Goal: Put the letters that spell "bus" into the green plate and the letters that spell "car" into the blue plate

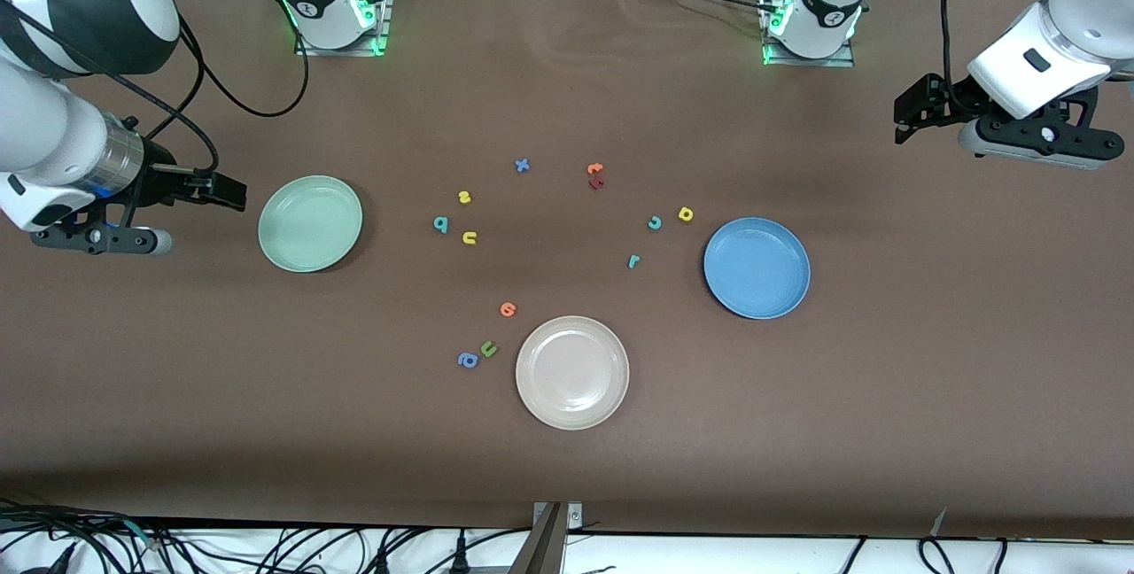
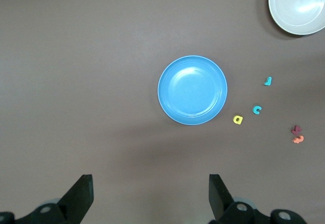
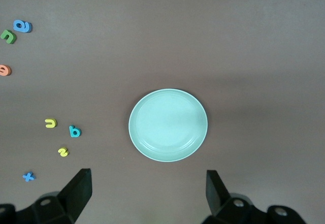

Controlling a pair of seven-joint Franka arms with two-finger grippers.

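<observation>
The green plate (image 1: 310, 223) lies toward the right arm's end, with nothing in it. Beside it, toward the table's middle, are the teal b (image 1: 440, 223), yellow u (image 1: 469, 238) and yellow s (image 1: 464, 197). The blue plate (image 1: 757, 267), also holding nothing, lies toward the left arm's end, with the teal c (image 1: 655, 222), yellow a (image 1: 686, 214) and teal r (image 1: 633, 261) beside it. My right gripper (image 3: 148, 191) hangs open over bare table beside the green plate (image 3: 168, 125). My left gripper (image 2: 151, 193) hangs open over bare table beside the blue plate (image 2: 192, 90).
A beige plate (image 1: 572, 372) sits nearest the front camera. An orange letter (image 1: 508, 309), a green u (image 1: 488, 349) and a blue a (image 1: 468, 360) lie beside it. A blue x (image 1: 522, 166), an orange t (image 1: 595, 169) and a dark red letter (image 1: 596, 183) lie toward the bases.
</observation>
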